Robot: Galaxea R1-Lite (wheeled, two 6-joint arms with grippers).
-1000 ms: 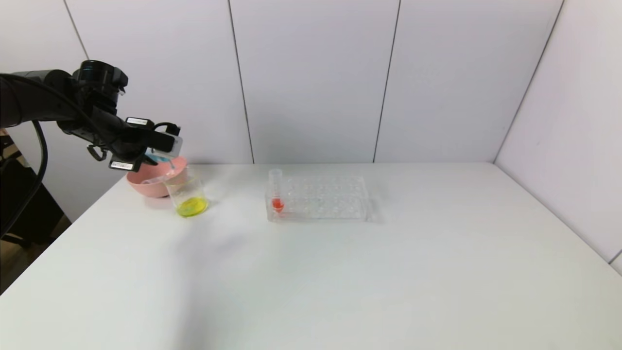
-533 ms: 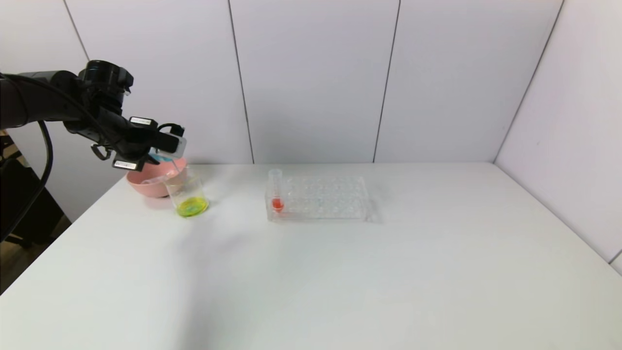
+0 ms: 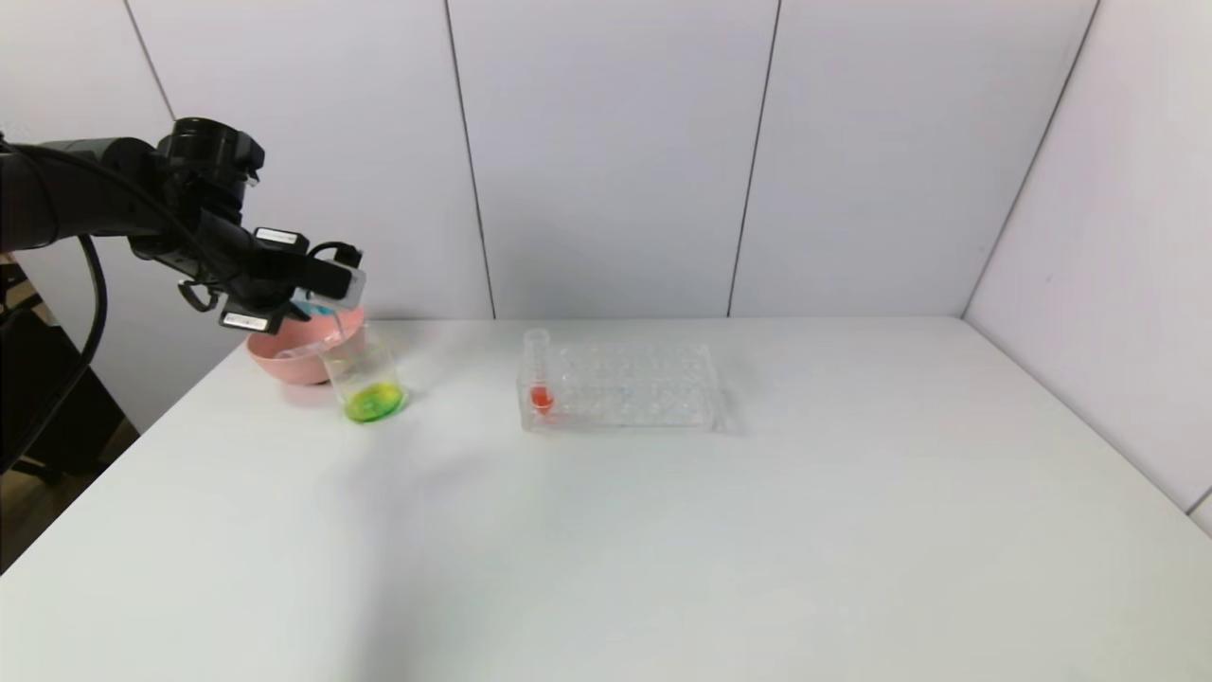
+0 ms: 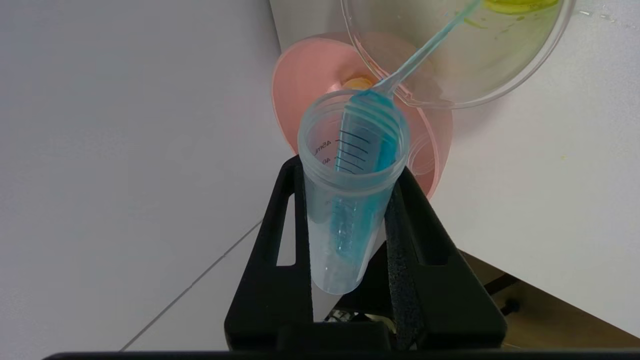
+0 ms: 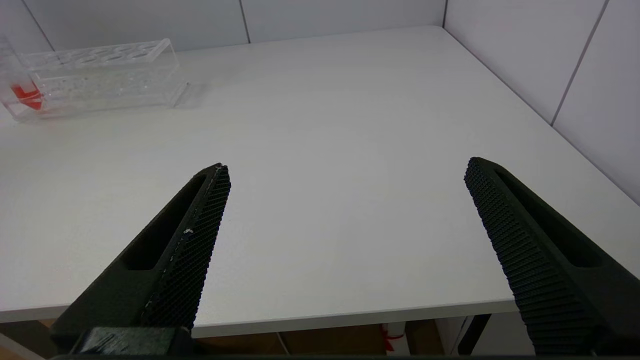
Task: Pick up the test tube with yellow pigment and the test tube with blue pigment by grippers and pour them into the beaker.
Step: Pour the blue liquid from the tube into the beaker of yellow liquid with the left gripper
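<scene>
The left claw (image 4: 350, 200) grips the test tube with blue pigment (image 4: 352, 200) around its middle — long axis tipped, open mouth aimed down toward the beaker (image 3: 365, 379), a thin blue stream running into it. The beaker stands on the bench (image 3: 663, 530) touching the pink bowl (image 3: 284, 358); its liquid, yellow a second ago, is now green. Off to the side, the rack (image 3: 620, 386) holds a red-orange tube (image 3: 539, 371). The right claw (image 5: 345, 225) hangs wide open over the bench's near edge.

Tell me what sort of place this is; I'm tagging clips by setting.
Probably a mock chemistry bench in a robot test cell: a clear tube rack with a red-liquid tube, a beaker of greenish liquid, a white table, plain panel walls.
</scene>
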